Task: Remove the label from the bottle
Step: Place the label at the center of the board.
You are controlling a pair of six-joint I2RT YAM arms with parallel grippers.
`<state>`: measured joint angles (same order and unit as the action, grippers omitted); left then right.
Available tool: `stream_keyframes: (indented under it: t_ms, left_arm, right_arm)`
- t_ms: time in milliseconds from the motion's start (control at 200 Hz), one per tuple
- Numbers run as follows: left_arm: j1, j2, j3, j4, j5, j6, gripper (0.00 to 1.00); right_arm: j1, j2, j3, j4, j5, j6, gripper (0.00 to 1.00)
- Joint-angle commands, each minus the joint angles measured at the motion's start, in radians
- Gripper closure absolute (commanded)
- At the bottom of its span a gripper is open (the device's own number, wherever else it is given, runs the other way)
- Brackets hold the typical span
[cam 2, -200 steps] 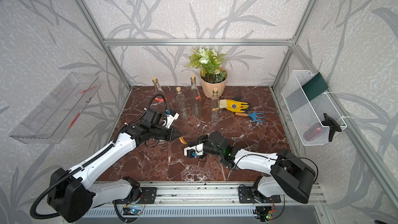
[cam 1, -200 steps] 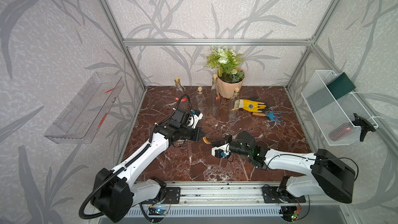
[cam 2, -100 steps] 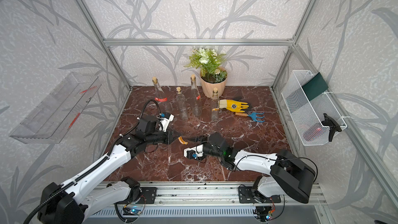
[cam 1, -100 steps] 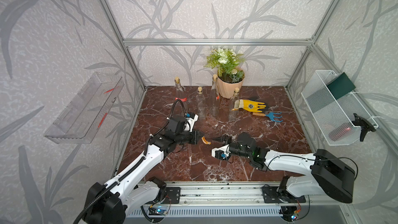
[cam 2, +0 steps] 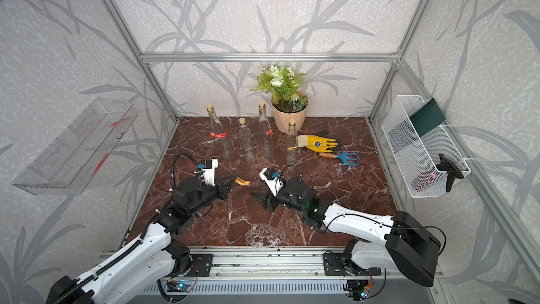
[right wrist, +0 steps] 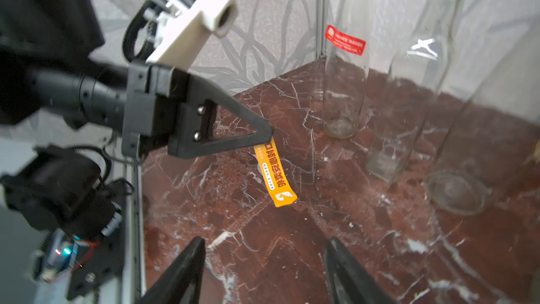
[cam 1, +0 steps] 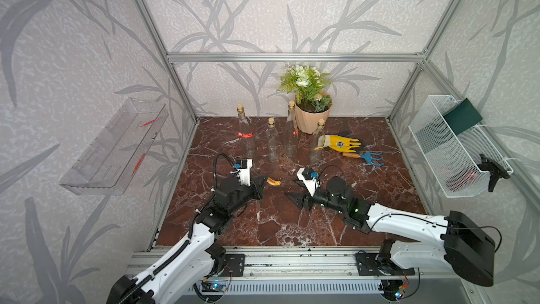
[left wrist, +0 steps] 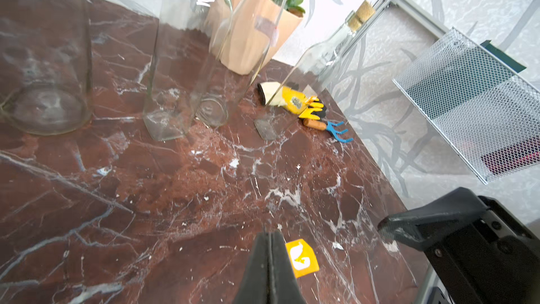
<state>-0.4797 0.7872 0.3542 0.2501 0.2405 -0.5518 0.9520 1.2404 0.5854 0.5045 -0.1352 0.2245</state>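
An orange label [right wrist: 276, 174] hangs by one end from the tip of my left gripper [right wrist: 270, 135], whose jaws are shut on it. In both top views the label [cam 1: 273, 182] [cam 2: 242, 182] sticks out of the left gripper [cam 1: 265, 179] [cam 2: 233, 177] well above the marble floor. In the left wrist view it [left wrist: 302, 257] shows beside the closed jaws of the left gripper [left wrist: 270, 233]. My right gripper [right wrist: 264, 241] [cam 1: 292, 190] stands open and empty, a short way from the label's free end. Several corked glass bottles stand at the back; one [cam 1: 245, 134] carries a red label.
A potted plant [cam 1: 309, 118] stands behind the bottles. A yellow glove [cam 1: 340, 143] and a blue hand rake [cam 1: 368, 157] lie at the back right. A white wire basket [cam 1: 455, 153] hangs on the right wall and a clear tray [cam 1: 114, 147] on the left wall.
My right gripper has opened and let go of the label, which now hangs from the left gripper alone. The left arm has drawn its elbow back toward the front rail.
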Motion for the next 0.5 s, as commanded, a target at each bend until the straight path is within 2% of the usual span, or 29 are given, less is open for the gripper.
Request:
stream_keyframes:
  t_ms: [0, 80, 270, 420, 495]
  left_arm:
    - [-0.01, 0.002, -0.019, 0.146, -0.062, -0.016, 1.0]
    - [-0.017, 0.019, -0.024, 0.182, -0.063, -0.017, 1.0]
    - [-0.033, 0.045, -0.04, 0.234, -0.085, -0.021, 1.0]
    - [-0.042, 0.042, -0.044, 0.235, -0.093, -0.02, 1.0]
    - [-0.043, 0.041, -0.043, 0.233, -0.093, -0.017, 1.0]
  right_arm:
    - [0.005, 0.016, 0.069, -0.133, 0.036, 0.394, 0.34]
    - [0.005, 0.045, 0.093, -0.137, 0.011, 0.511, 0.34]
    - [-0.015, 0.112, 0.133, -0.113, -0.054, 0.675, 0.35]
    - [-0.065, 0.177, 0.114, 0.03, -0.143, 0.818, 0.38]
    - [-0.073, 0.217, 0.123, 0.077, -0.171, 0.846, 0.4]
